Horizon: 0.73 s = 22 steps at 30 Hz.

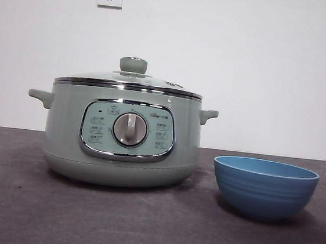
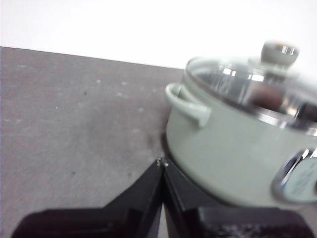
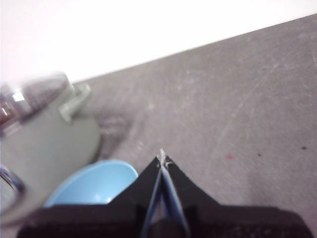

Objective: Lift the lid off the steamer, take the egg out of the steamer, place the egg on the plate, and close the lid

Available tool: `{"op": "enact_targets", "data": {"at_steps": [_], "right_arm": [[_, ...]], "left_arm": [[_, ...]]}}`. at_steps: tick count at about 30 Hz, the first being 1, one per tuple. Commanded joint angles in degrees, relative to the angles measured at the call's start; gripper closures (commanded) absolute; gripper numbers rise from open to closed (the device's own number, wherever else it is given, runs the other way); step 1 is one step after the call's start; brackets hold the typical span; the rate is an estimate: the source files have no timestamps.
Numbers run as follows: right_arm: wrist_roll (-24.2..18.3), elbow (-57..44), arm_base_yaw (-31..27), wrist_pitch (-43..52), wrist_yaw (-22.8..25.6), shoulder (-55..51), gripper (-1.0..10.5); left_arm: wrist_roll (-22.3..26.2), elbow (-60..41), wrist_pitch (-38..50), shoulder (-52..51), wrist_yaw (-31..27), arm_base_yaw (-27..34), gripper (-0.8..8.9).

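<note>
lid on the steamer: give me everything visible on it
The lid is a shallow dome, clear glass by the left wrist view, with a chrome rim and a pale green round knob on top. It sits level and closed on the steamer, rim seated all round. Neither gripper touches it.

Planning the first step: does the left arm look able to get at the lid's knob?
Probably yes. The lid sits closed on the steamer, its knob standing clear with nothing above it. The left gripper, shut, is beside the steamer.
</note>
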Motion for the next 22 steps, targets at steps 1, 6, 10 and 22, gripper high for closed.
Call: {"op": "enact_targets", "data": {"at_steps": [1, 6, 10, 22], "right_arm": [[2.99, 3.23, 0.09, 0.72, -1.6, 1.49, 9.6], [2.73, 10.4, 0.13, -1.2, -6.05, 7.65, 9.6], [-1.51, 18.97, 0.13, -7.85, -11.98, 14.95, 9.6], [-22.56, 46.18, 0.22, -35.89, -26.77, 35.6, 9.6]], "left_arm": [[-3.76, 3.34, -0.61, 0.04, 1.4, 0.15, 8.2], [-4.42, 10.29, -6.23, 1.22, 1.81, 0.15, 8.2], [-4.33, 16.76, -11.15, 3.78, 6.36, 0.15, 8.2], [0.9, 32.39, -25.68, 15.89, 21.0, 0.15, 8.2]]}}
